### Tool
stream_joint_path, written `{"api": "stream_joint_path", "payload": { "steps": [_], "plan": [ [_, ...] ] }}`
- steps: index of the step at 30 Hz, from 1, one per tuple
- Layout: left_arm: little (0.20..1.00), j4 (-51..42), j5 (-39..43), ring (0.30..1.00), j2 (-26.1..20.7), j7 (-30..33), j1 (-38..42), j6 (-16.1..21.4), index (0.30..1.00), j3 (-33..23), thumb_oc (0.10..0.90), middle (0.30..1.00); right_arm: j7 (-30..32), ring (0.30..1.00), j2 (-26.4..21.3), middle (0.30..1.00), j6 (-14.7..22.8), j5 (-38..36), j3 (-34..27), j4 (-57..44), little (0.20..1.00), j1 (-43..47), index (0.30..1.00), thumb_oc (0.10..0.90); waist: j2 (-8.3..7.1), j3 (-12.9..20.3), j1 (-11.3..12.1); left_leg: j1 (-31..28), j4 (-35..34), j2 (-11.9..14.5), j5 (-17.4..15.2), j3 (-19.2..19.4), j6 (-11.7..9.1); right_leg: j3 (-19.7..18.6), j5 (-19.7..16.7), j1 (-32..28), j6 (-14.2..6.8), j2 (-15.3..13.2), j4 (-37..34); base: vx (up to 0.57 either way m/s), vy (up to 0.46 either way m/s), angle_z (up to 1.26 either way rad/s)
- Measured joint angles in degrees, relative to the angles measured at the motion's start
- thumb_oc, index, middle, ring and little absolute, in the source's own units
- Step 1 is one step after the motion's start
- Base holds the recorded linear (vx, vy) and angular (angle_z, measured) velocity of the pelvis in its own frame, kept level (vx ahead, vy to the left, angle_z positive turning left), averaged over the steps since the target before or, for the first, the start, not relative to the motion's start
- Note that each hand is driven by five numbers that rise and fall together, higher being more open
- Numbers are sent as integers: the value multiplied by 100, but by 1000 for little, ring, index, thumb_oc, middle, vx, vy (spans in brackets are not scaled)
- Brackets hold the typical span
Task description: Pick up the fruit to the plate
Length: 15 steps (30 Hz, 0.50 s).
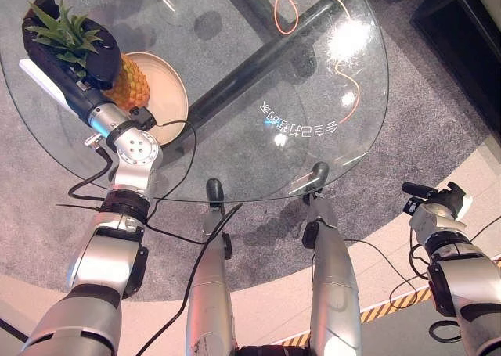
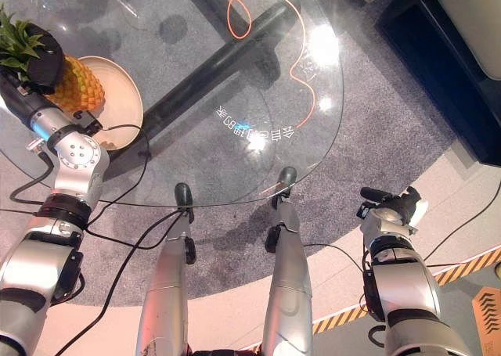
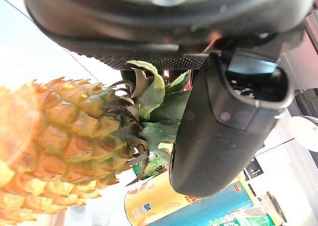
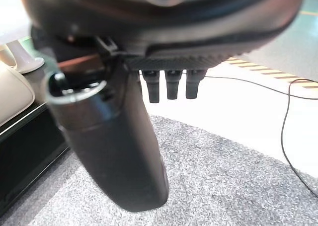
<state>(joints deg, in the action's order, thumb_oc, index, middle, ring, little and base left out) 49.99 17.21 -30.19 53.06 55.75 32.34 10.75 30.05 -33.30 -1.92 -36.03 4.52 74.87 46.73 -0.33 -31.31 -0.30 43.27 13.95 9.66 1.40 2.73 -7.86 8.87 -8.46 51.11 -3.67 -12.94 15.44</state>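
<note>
A pineapple (image 1: 130,86) with a green crown sits over the left part of a tan plate (image 1: 171,92) on the round glass table (image 1: 313,98). My left hand (image 1: 84,55) is shut on the crown. In the left wrist view the leaves are pinched between the thumb (image 3: 223,131) and the palm, and the yellow body (image 3: 54,136) hangs beside them. I cannot tell whether the fruit touches the plate. My right hand (image 4: 114,151) hangs low beside me over the grey carpet, fingers (image 4: 171,84) relaxed and holding nothing.
A yellow and teal can (image 3: 164,206) stands beyond the pineapple. Under the glass runs a dark table bar (image 1: 258,62), and on the glass is an orange line (image 1: 286,12). Dark furniture (image 1: 462,27) stands at the far right. Striped tape (image 2: 462,271) marks the floor.
</note>
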Motion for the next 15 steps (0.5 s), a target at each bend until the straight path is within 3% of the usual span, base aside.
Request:
{"api": "stream_joint_path", "payload": {
  "steps": [15],
  "plan": [
    [647, 2, 0, 684, 0, 0, -9, 14, 684, -3, 547, 684, 1, 900, 0, 900, 8, -1, 0, 0, 900, 0, 900, 800, 0, 0, 12, 2, -3, 1, 0, 3, 0, 2, -9, -1, -5, -1, -13, -4, 1, 0]
  ]
}}
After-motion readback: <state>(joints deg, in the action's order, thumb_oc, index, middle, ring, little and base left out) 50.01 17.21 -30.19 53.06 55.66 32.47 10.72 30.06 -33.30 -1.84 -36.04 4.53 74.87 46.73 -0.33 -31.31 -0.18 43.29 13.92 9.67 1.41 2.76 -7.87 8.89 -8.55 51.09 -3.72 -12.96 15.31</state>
